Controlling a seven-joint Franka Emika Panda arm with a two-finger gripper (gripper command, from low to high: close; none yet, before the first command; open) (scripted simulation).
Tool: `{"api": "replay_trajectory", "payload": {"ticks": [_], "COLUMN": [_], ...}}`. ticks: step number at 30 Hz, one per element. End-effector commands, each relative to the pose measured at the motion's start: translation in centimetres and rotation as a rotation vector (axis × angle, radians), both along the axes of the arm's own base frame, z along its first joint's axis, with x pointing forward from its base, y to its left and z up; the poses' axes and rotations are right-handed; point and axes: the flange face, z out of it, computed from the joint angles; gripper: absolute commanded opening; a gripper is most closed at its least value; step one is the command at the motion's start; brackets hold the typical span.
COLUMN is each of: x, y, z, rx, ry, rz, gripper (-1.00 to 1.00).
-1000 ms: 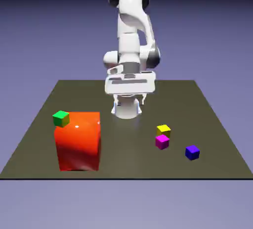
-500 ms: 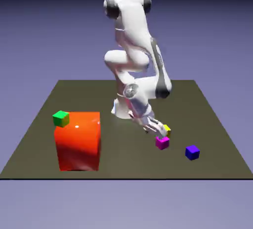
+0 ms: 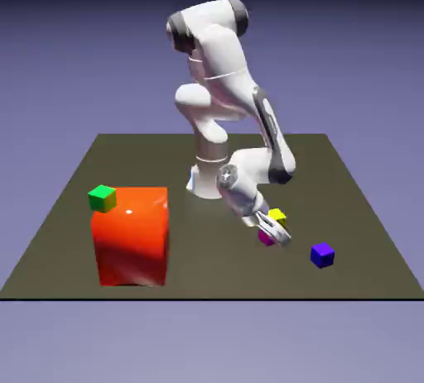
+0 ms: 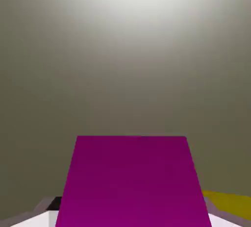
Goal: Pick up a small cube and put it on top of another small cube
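The magenta cube (image 3: 265, 239) rests on the dark table, partly covered by my gripper (image 3: 274, 236), which has come down around it. In the hand view the magenta cube (image 4: 131, 182) fills the lower middle, large, with a grey fingertip (image 4: 46, 206) showing just past its left side and another past its right. The fingers stand on either side of the cube and look open. The yellow cube (image 3: 277, 216) sits right behind the magenta one, close to touching it; a sliver of the yellow cube (image 4: 226, 202) shows at the hand view's lower right.
A big red block (image 3: 131, 234) stands at the exterior view's left with a green small cube (image 3: 103, 198) on its top corner. A dark blue-purple small cube (image 3: 322, 254) lies to the right of the gripper. The table (image 3: 348, 174) ends just in front of the block.
The arm has swung down from high above the table's middle to the magenta cube. Half a second ago the fingers were just above it; now they straddle it.
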Motion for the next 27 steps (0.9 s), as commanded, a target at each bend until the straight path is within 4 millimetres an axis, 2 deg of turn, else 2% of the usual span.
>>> {"api": "replay_trajectory", "payload": {"ticks": [1, 2, 14, 16, 25, 26, 27], "x": [0.1, -0.2, -9.2, -9.7, -10.7, -10.7, -10.7], "y": [-0.4, -0.5, 0.4, 0.4, 3.0, 3.0, 3.0], "z": [0.9, 1.6, 6.6, 6.8, 0.7, 0.7, 0.7], "rx": [-0.002, -0.008, -0.010, -0.003, -0.003, -0.003, -0.003], "ry": [0.001, 0.004, 0.004, 0.002, 0.002, 0.002, 0.002], "rz": [0.001, -0.004, -0.155, -0.163, -0.163, -0.163, -0.163], "gripper": [-1.00, -1.00, -1.00, -1.00, -1.00, 1.00, 1.00]}}
